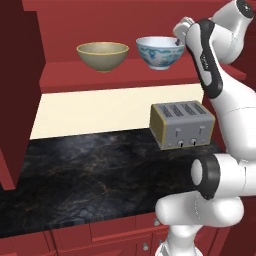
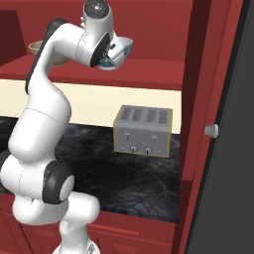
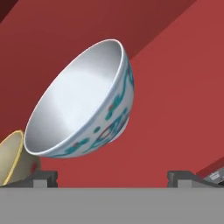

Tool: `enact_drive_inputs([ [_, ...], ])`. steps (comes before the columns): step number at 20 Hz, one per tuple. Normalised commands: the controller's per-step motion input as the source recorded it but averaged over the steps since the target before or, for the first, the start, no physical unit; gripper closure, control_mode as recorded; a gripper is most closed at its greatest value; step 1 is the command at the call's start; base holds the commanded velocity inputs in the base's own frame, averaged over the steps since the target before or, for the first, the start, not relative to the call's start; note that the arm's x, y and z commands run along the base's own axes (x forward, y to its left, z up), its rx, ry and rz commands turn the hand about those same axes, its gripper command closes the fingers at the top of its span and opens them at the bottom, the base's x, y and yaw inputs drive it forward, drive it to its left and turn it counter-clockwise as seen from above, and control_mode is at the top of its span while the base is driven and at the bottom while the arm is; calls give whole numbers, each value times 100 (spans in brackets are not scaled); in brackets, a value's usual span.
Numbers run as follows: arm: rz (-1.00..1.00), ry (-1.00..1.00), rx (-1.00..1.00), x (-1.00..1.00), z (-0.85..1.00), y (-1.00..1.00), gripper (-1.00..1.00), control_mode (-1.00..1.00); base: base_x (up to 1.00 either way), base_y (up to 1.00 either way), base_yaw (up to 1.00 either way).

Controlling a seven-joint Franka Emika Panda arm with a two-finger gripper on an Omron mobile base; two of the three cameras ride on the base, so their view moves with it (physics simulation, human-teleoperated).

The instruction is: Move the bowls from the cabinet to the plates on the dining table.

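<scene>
Cabinet (image 1: 125, 20) shelf carries both bowls side by side. Patterned bowl (image 3: 83, 100) upright, straight ahead of fingers (image 3: 111, 177), slightly toward olive bowl (image 1: 102, 55). Fingers spread wide, holding nothing, near patterned bowl's rim.

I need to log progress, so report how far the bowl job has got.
Done: nothing yet. The white bowl with blue-teal pattern and the plain olive-tan bowl both sit on the red cabinet shelf.
In hand: the open gripper is at the patterned bowl, not gripping it.
Left: grasp and carry each bowl to a plate.
</scene>
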Motion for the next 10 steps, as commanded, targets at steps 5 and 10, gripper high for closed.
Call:
enact_drive_inputs([
  [5, -3, 1, -1, 36, -12, -2, -100, -100, 0, 0, 0],
  [10, -3, 2, -1, 35, -14, -5, -100, -100, 0, 0, 0],
])
